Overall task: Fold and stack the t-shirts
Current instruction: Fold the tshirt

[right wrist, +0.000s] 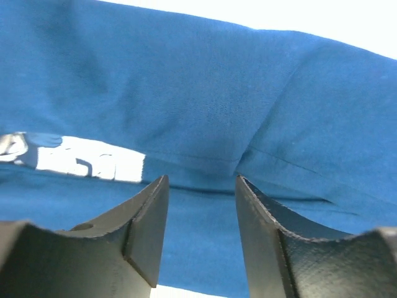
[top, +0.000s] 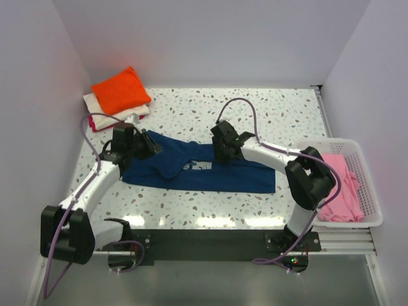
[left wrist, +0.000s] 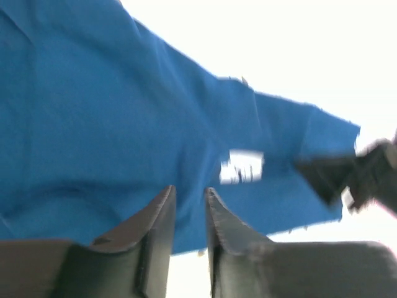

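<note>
A navy blue t-shirt [top: 197,171] lies spread crosswise on the table, its pale chest print [top: 203,166] facing up. My left gripper [top: 153,145] hovers over the shirt's left end. In the left wrist view the left gripper [left wrist: 189,189] has a narrow gap between its jaws, with nothing in it and navy cloth [left wrist: 111,124] below. My right gripper [top: 226,152] is over the shirt's far edge near the middle. In the right wrist view the right gripper [right wrist: 201,179] is open and empty just above the cloth [right wrist: 205,93]. Folded orange [top: 121,89], cream [top: 94,102] and magenta [top: 97,125] t-shirts are stacked at the back left.
A white slotted basket [top: 373,204] stands at the right edge and holds a crumpled pink t-shirt [top: 338,185]. White walls close in the back and both sides. A black rail [top: 204,237] runs along the near edge between the arm bases.
</note>
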